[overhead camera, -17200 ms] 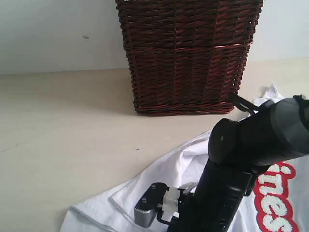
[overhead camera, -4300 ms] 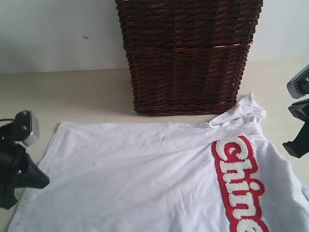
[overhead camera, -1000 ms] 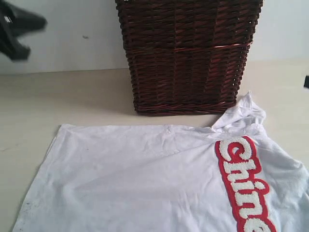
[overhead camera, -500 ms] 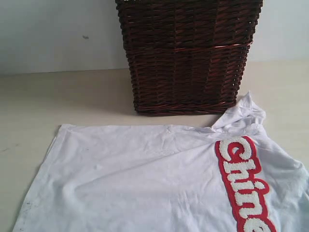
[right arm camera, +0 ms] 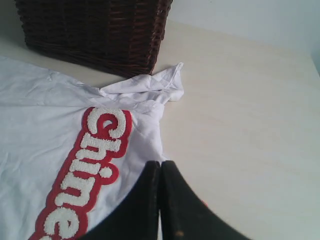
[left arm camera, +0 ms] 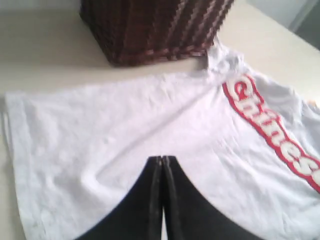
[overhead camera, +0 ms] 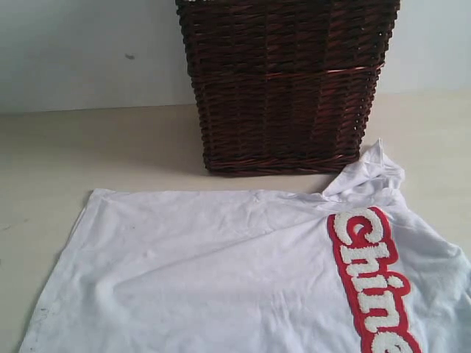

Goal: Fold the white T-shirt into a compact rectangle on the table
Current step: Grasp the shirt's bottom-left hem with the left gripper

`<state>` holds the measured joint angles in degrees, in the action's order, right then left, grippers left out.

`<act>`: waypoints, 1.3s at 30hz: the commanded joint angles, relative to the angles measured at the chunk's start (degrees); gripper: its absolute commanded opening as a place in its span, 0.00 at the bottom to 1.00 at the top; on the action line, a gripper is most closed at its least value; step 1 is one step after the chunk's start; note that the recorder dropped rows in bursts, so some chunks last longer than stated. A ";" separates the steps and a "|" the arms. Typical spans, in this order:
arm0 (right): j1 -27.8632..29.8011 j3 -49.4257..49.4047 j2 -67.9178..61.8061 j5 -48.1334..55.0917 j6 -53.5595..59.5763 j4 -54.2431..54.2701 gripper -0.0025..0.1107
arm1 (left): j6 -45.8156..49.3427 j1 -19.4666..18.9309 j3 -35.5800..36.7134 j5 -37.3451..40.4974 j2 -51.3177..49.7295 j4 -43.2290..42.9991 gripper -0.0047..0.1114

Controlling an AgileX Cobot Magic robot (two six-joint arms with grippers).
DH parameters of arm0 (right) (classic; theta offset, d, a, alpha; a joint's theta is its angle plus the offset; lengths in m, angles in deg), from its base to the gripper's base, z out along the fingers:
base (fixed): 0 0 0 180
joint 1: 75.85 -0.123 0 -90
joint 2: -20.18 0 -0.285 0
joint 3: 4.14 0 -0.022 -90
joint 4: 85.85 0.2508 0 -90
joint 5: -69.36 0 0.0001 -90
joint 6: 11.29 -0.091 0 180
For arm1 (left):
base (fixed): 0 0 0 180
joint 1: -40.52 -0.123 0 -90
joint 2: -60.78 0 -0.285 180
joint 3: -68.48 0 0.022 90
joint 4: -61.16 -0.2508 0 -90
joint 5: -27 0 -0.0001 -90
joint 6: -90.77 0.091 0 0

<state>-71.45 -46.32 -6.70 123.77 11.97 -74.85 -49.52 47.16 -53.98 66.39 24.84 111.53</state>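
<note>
wicker basket (overhead camera: 287,88) just behind white t-shirt (overhead camera: 206,272) on table (overhead camera: 88,147); left tool (left arm camera: 162,160), right tool (right arm camera: 160,165) pressed together

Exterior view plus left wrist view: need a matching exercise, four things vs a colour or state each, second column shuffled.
Column 1
1. white T-shirt
2. wicker basket
3. lettering
4. left end effector

Column 2
a. dark brown, standing upright
b. shut, holding nothing
c. lying spread out on the table
d. fuzzy white, outlined in red

Pairs: 1-c, 2-a, 3-d, 4-b
</note>
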 commanded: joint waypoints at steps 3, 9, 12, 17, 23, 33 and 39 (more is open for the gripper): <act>0.27 0.22 0.25 -0.05 1.23 1.22 0.02 | 7.10 0.19 -5.39 13.51 -9.65 -0.12 0.04; 0.27 0.22 0.25 -0.05 1.03 2.66 0.02 | 18.91 0.19 -14.66 30.57 -32.14 -3.76 0.04; 0.27 0.22 0.25 0.47 1.03 3.52 0.02 | 26.92 0.19 -21.03 30.57 -42.26 -7.76 0.04; 0.27 0.22 0.25 3.78 1.03 3.68 0.02 | 39.83 0.19 -25.23 30.57 -53.04 -21.64 0.08; 0.27 0.22 0.25 4.38 1.03 3.68 0.02 | 57.23 0.19 -22.47 21.69 -55.92 -25.43 0.60; 0.27 0.22 0.25 4.14 1.03 3.68 0.02 | 57.34 5.09 -13.00 -5.81 -61.92 -29.22 0.90; 0.27 0.22 0.25 4.14 1.03 3.68 0.02 | 48.10 5.34 -15.99 -3.15 -66.96 -34.52 0.90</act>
<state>-71.45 -46.32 -6.70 128.28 12.65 -71.41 2.47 52.16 -67.98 61.40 -41.32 77.65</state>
